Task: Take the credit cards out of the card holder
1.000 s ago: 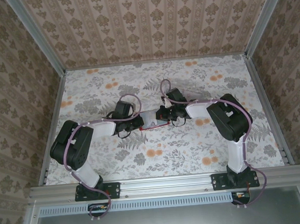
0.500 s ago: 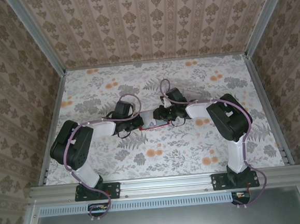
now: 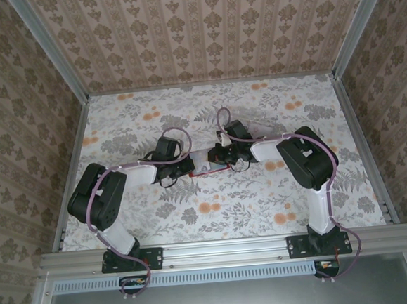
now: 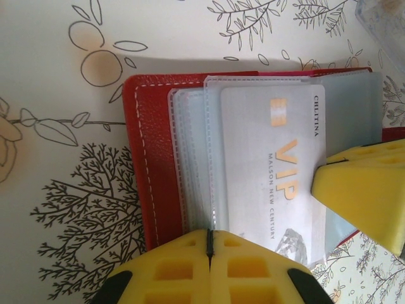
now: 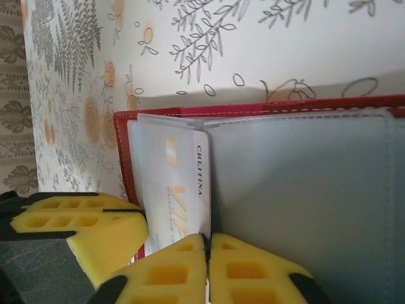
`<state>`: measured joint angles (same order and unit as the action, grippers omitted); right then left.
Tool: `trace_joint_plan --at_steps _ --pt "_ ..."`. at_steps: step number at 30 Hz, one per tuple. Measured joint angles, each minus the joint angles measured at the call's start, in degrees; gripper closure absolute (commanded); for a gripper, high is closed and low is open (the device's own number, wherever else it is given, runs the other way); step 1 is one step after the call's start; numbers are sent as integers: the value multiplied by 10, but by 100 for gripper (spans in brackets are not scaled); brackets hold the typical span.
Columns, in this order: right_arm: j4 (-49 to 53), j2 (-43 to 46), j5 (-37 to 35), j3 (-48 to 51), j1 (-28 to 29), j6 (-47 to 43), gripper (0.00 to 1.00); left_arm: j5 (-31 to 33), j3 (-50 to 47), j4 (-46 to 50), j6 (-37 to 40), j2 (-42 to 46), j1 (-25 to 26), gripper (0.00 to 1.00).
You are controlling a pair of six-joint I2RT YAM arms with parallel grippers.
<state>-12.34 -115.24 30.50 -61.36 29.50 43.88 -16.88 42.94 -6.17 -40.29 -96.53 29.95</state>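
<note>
The card holder [image 4: 149, 158] lies open on the flowered table [image 3: 264, 203], midway between the two arms, red leather down and its clear pocket leaves fanned upward. One credit card [image 4: 272, 171], pale with gold VIP lettering, sits in the top leaf. The left gripper [image 4: 209, 233] has its yellow fingers pressed together on the near edge of the leaves, pinning the holder down. The right gripper [image 5: 206, 244] is still closing on the card's lettered long edge. Whether it has the card itself or only the clear leaf over it, I cannot tell. Over the last second the right arm has leaned a little toward the left one. Its gripper has crept further over the holder, so less of the pale inside shows from above. The card looks seated in its pocket all the same, so to my eye this is a grip being settled and the pull-out is not yet begun. From overhead both wrists cover most of the holder. Any other cards are hidden behind the grey-blue leaves. A clear plastic piece [image 4: 386, 22] is cut off at the corner of the left wrist view.
</note>
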Motion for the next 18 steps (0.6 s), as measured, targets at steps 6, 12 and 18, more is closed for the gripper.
trace_joint_plan --at_steps 6,12,18 --pt "-12 0 0 9 -7 3 100 0 0 0 0 0 0 98" --pt "-20 7 10 25 -23 3 100 0 0 0 0 0 0 99" --pt "-42 15 17 48 -33 8 100 0 0 0 0 0 0 99"
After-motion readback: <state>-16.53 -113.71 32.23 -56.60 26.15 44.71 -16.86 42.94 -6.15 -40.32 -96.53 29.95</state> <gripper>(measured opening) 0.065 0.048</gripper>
